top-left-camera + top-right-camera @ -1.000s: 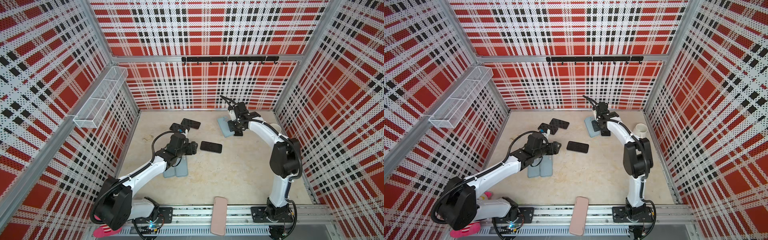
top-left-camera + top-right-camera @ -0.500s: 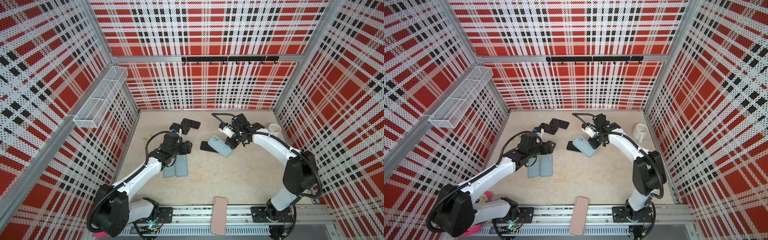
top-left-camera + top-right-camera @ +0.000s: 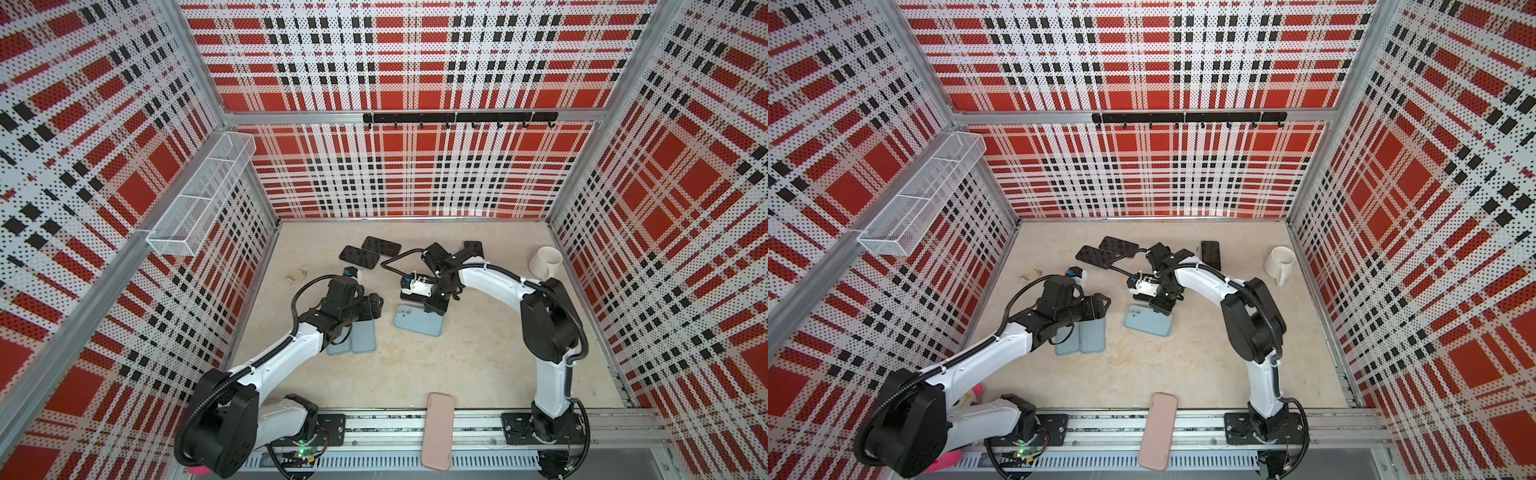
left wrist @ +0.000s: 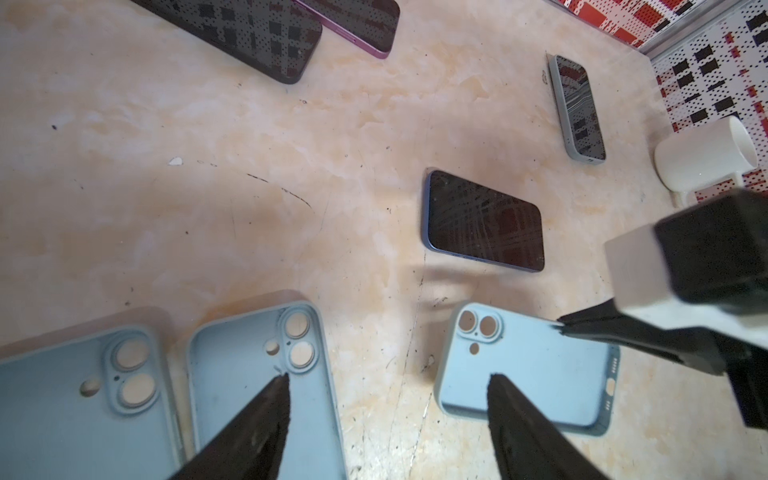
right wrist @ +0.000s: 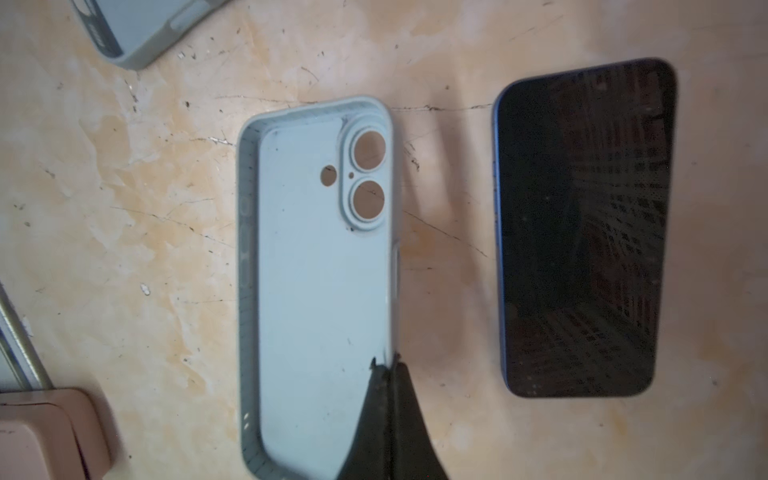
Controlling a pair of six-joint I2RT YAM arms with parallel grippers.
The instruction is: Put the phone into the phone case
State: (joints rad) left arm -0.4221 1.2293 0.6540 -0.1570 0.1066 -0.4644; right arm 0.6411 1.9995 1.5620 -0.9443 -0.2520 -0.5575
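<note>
The right gripper (image 5: 385, 362) is pinching its fingers (image 5: 376, 415) shut on one long wall of the pale blue case (image 5: 316, 270), near the end away from the camera holes. The case is showing its hollow side to the wrist camera, so it seems to be facing mouth up. I'm not managing to tell whether it is resting flat on the table (image 5: 124, 187) or hanging just above it. The phone (image 5: 582, 228) is lying screen up just beside the case, parallel to it and not touching, on the side of the pinched wall.

I'm reading this as the case being set down ready for the phone. To do it well, the arm should be lowering the case level and letting go only once its back is sitting fully on the table. Then it should be drawing the fingers straight up, so the thin wall isn't tugging the case round. Leaving the case parallel to the phone is sparing a turn later.

Off the case's camera-hole end, the left gripper (image 4: 388, 378) is hovering with its fingers spread wide and holding nothing, close over two spare cases (image 4: 257, 374). A white mug (image 4: 702, 162) is standing well beyond the phone, far from the case.
</note>
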